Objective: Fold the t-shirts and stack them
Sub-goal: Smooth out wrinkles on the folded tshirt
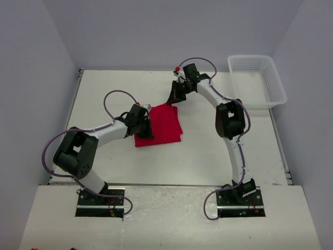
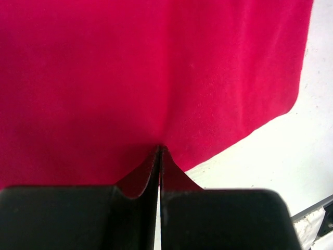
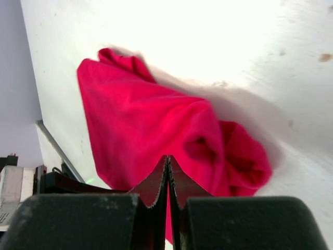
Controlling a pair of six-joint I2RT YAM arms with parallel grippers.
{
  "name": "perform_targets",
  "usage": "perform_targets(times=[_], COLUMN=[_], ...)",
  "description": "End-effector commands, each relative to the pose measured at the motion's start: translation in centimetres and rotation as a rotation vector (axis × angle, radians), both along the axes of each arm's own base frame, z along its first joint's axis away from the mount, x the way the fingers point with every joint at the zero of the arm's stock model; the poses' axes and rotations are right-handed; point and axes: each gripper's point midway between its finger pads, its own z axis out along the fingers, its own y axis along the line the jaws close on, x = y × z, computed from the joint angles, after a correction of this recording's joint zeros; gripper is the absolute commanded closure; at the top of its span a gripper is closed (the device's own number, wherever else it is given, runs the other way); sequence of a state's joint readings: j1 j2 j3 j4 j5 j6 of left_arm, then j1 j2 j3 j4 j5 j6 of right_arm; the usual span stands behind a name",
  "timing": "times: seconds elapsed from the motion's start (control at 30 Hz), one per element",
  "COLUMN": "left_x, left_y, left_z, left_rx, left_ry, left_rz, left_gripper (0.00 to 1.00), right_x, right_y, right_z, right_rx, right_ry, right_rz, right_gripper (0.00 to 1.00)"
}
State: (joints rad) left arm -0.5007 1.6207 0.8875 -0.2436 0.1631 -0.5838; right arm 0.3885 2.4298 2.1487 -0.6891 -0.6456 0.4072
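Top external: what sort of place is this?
Likely a lab robot cell: white table boxed in by plain walls, a mesh basket at its corner, one red t-shirt.

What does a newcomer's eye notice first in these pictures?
The red t-shirt lies in the middle of the white table. The left claw pinches its left edge and the right claw is shut, empty, just above its far edge. A white mesh basket stands at the far right corner.
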Motion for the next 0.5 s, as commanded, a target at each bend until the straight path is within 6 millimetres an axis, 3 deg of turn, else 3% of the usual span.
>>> perform_targets(times=[0.0, 0.3, 0.47], left_x=[-0.2, -0.7, -0.9], left_y=[-0.1, 0.0, 0.2], left_z=[-0.1, -0.5, -1.1], left_rx=[-0.009, -0.002, 0.005], left_ry=[-0.005, 0.004, 0.011], left_rz=[0.002, -0.013, -0.020], left_gripper=[1.00, 1.00, 1.00], right_x=[0.1, 0.4, 1.6], right_y=[-0.5, -1.1, -3.9], right_z=[-0.7, -2.3, -3.8], right_rx=[0.003, -0.045, -0.199], right_ry=[0.062, 0.089, 0.087], right_rz=[-0.019, -0.068, -0.225], right_gripper=[1.00, 1.00, 1.00])
